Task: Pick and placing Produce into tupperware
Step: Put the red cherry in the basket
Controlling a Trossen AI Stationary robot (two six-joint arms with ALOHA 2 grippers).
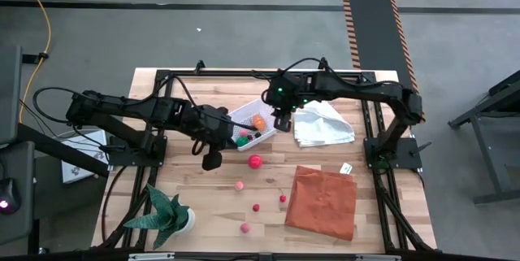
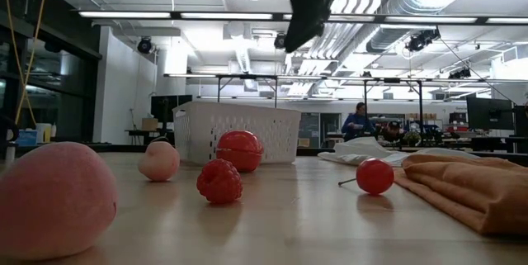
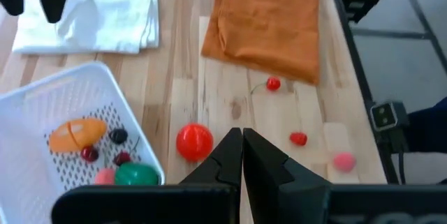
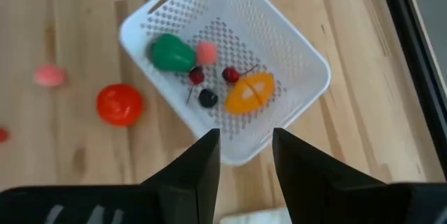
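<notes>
White tupperware (image 1: 250,125) at centre of the high view holding orange, green and dark produce (image 1: 258,121), right gripper (image 1: 282,120) at its right edge, fingers spread and empty, left gripper (image 1: 212,160) lower left, pressed together, red ball (image 1: 255,162) on the table (image 1: 268,212) below.

One white tub (image 4: 318,67); six pieces of produce inside it: one orange piece (image 4: 249,92), one green piece (image 4: 172,52), one pink piece (image 4: 206,51), two dark-red cherries (image 4: 198,76), one black berry (image 4: 207,98); five pieces loose on the tabletop (image 1: 203,204): one red ball (image 1: 255,161), two pink fruits (image 1: 240,185), two small red fruits (image 1: 256,207); one white cloth (image 1: 322,125); one orange cloth (image 1: 322,202); one potted plant (image 1: 166,215); two hands, the left hand (image 3: 242,154) and the right hand (image 4: 246,158).
</notes>
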